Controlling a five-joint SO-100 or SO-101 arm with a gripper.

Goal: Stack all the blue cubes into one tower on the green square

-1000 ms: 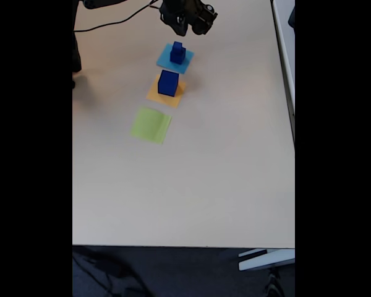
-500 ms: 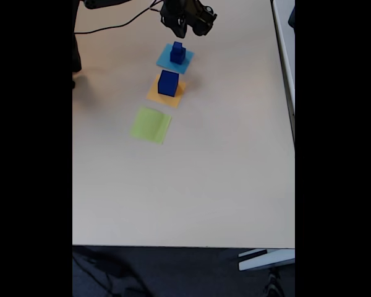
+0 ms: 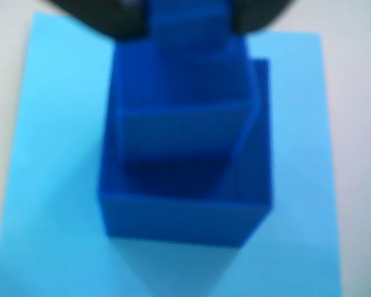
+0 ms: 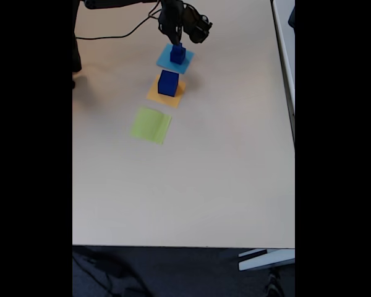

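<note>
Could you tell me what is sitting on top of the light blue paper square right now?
On the light blue square stands a dark blue cube with a smaller blue cube stacked on it. The gripper hangs over the stack, covering its top in the wrist view.

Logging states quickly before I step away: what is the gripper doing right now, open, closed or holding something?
Gripper: down over the small cube on the light blue square; nearly closed.

2 blue cubes (image 4: 177, 53) stacked; big cube (image 4: 167, 83) alone; green square (image 4: 151, 125) bare.
</note>
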